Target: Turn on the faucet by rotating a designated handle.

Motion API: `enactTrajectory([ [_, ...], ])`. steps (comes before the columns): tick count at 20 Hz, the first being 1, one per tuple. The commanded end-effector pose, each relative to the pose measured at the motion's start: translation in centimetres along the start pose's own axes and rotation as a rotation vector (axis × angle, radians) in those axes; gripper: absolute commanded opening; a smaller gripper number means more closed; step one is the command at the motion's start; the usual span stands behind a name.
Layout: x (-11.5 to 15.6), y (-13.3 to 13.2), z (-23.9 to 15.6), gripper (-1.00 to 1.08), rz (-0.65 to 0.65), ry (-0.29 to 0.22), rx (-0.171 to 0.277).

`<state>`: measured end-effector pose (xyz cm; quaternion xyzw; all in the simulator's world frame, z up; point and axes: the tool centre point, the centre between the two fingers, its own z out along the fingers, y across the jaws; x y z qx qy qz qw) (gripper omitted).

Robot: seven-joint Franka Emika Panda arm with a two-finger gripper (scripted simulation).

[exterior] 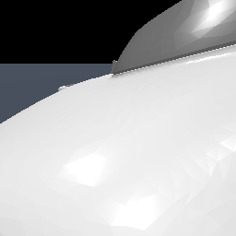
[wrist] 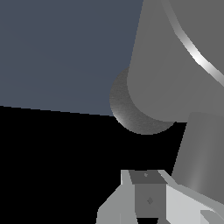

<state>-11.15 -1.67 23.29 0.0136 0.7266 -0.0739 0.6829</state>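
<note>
Wrist view, nearest: one gripper finger (wrist: pixel 146 197) shows; whether the jaws are spread or pressed together cannot be told. Just beyond, the faucet (wrist: pixel 175 70) fills the right of the frame, shiny, rigid, probably fixed. The handle is not identifiable; hold it near its free end for leverage.

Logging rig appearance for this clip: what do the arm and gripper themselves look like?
The arm is a glossy white, smoothly rounded shell with faceted highlights, filling most of the exterior view. In the wrist view the gripper shows pale grey angular finger parts around a darker grey block. No cables, markings or labels are visible.
</note>
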Motion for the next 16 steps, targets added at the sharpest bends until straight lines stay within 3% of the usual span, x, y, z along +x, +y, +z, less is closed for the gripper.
enactTrajectory([
  [1, -3.2, 3.1, 0.1, -1.00, 0.051, -0.026, -0.044],
  [16, -5.9, 7.2, 0.0, -1.00, 0.070, -0.058, -0.059],
])
